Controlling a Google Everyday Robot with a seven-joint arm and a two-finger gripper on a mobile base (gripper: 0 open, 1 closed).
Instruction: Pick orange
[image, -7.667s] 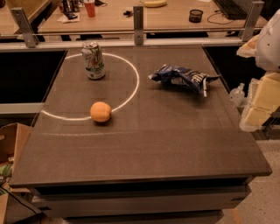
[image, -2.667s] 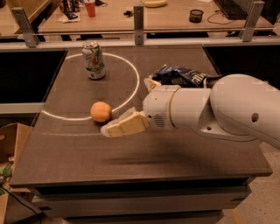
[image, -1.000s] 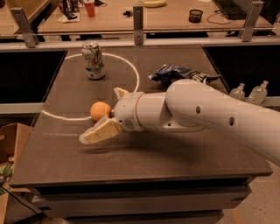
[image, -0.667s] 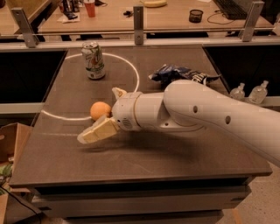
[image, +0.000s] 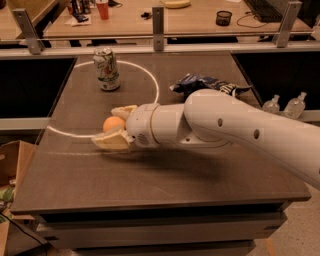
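The orange (image: 112, 123) sits on the dark table (image: 150, 175), on the white circle line at the left. My gripper (image: 114, 126) reaches in from the right on a thick white arm (image: 225, 125). Its two cream fingers stand on either side of the orange, one behind it (image: 122, 111) and one in front (image: 110, 141). They are closing on the fruit, which still rests at table level. The right side of the orange is hidden by the gripper's wrist.
A green-and-white soda can (image: 107, 69) stands at the back left inside the white circle. A blue chip bag (image: 200, 83) lies at the back right, just behind the arm. Two plastic bottles (image: 285, 105) stand off the table's right edge. A cardboard box (image: 12, 165) stands off the left edge.
The arm swung in from the right to the orange. In the last second the two fingers have drawn closer together around the orange. The orange has stayed in its place.
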